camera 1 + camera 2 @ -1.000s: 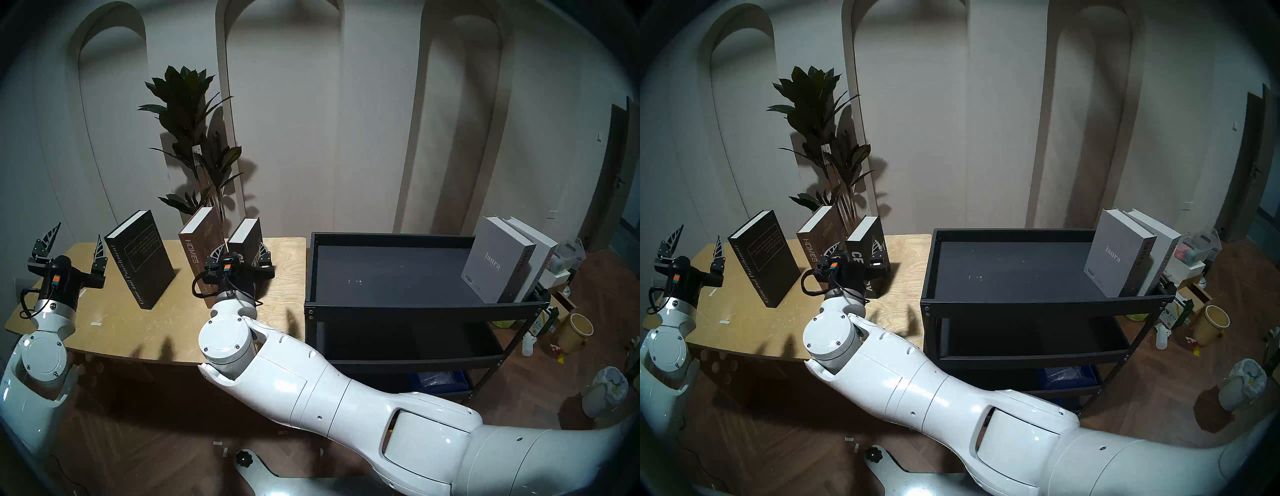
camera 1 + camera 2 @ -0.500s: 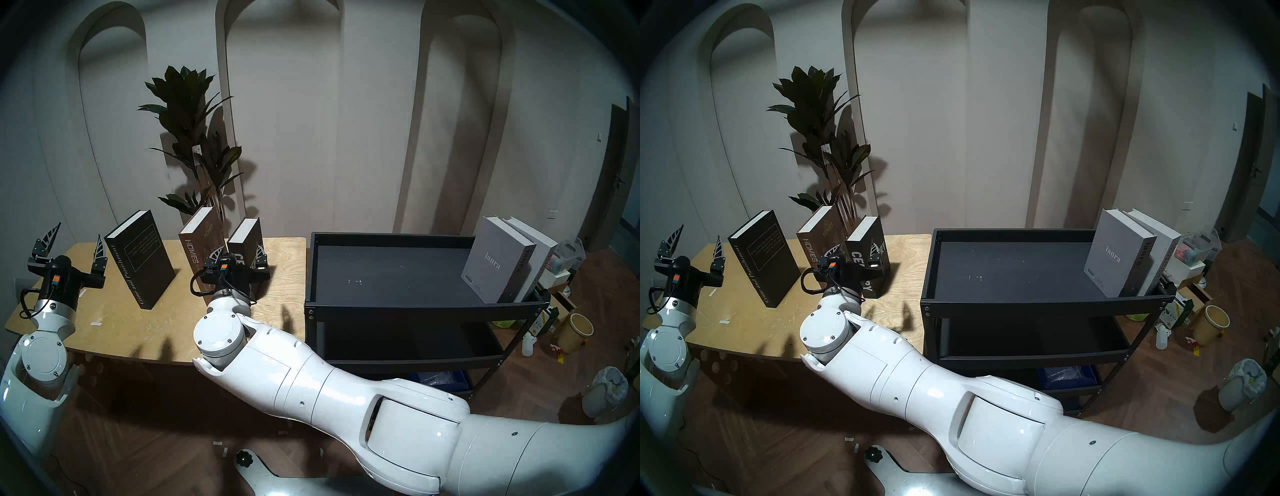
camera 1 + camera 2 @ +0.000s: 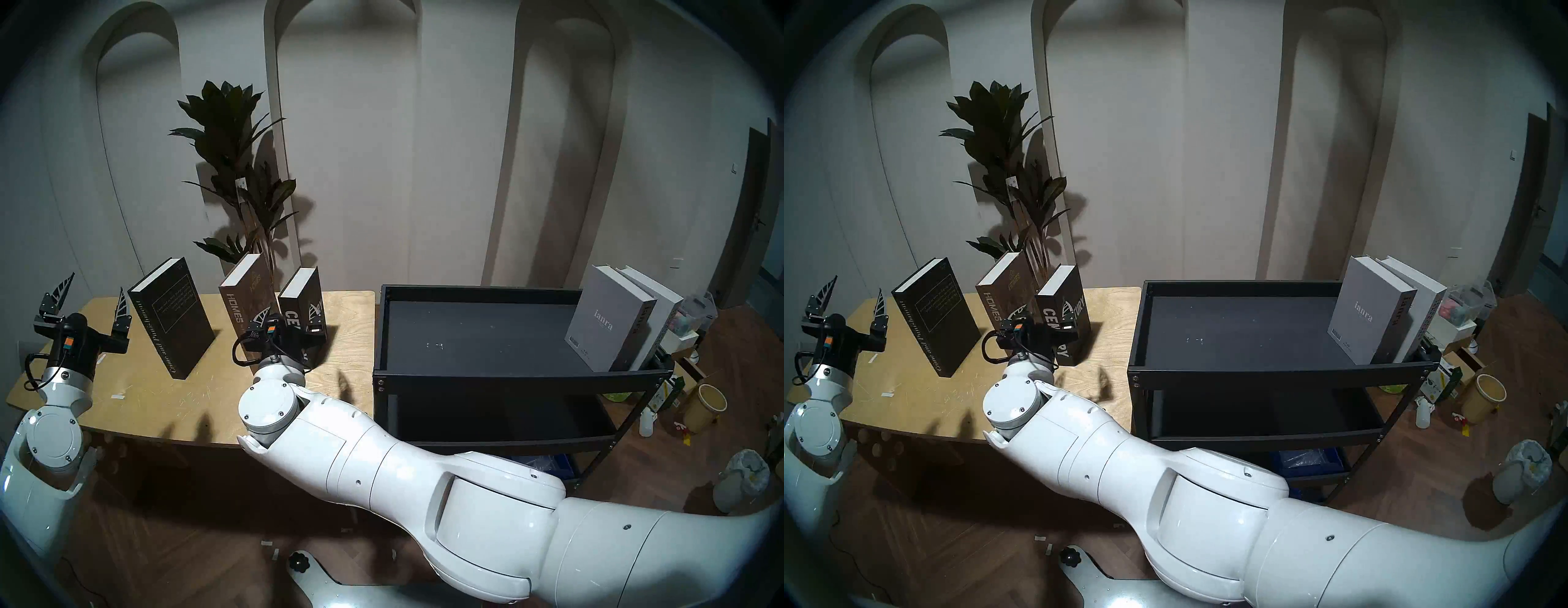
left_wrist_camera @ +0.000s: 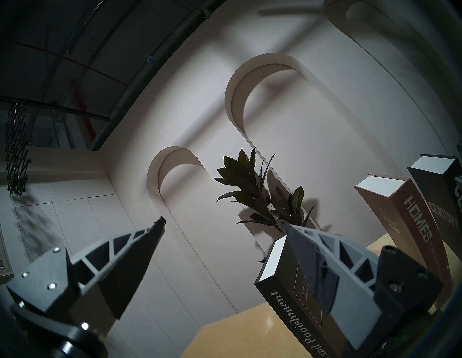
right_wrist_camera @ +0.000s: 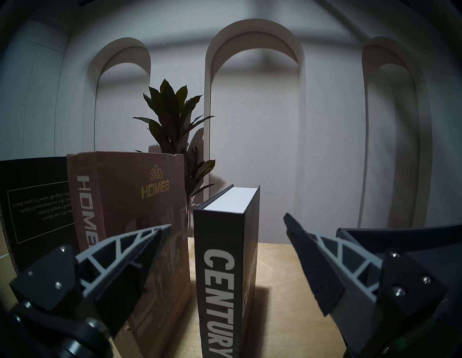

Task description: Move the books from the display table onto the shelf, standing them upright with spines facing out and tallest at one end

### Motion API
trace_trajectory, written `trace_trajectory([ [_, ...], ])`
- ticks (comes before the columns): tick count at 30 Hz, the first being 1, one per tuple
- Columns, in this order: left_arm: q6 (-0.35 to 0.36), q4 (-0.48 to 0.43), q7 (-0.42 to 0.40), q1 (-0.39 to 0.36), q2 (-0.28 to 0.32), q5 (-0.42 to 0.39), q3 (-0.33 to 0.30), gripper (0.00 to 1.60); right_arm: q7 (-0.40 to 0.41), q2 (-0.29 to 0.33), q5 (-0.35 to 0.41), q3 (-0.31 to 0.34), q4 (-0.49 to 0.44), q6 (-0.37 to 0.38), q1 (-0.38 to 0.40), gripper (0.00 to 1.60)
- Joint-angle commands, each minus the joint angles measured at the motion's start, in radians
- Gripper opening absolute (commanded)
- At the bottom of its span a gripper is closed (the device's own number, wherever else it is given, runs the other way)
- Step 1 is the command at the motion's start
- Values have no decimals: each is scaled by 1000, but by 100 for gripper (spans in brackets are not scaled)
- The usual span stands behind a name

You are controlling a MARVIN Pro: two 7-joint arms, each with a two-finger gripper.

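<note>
Ideally the right gripper (image 5: 226, 226), fingers wide and empty, centred on the thick black "CENTURY" hardcover (image 5: 220, 275) upright on the light plywood tabletop (image 3: 148, 382), clearing the neighbouring tall brown "HOMES" hardcover (image 5: 130, 225); the left gripper (image 4: 222, 225) hung wide, empty.

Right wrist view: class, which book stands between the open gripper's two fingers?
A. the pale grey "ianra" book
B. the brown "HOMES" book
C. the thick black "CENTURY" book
C: the thick black "CENTURY" book stands upright on the plywood table, centred ahead of the open right gripper.

Table books: Crime and Punishment (image 3: 172, 316), HOMES (image 3: 244, 297), CENTURY (image 3: 299, 303) standing upright on display table (image 3: 140, 395).
Shelf books: ianra (image 3: 604, 318), white book (image 3: 659, 316) leaning at shelf (image 3: 509, 375) right end.
</note>
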Motion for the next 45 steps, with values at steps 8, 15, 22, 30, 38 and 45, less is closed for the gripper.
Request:
trace_trajectory([
  [8,-4,-10,2,-2,3,2,-14,160,37,-28,34,-9,55,-23,82,160],
  [15,-4,-10,2,-3,3,2,-14,160,58,-28,66,-39,57,-18,94,160],
  [22,-4,-10,2,-3,3,2,-14,160,95,-28,109,-48,99,-12,127,160],
  [30,-4,-9,2,-4,3,2,-12,160,143,-28,141,-51,131,21,188,160],
  [38,-4,-8,2,-5,3,2,-11,160,186,-28,168,-71,145,51,210,160],
  [45,-3,-8,2,-5,3,2,-11,160,211,-28,191,-91,154,65,207,160],
])
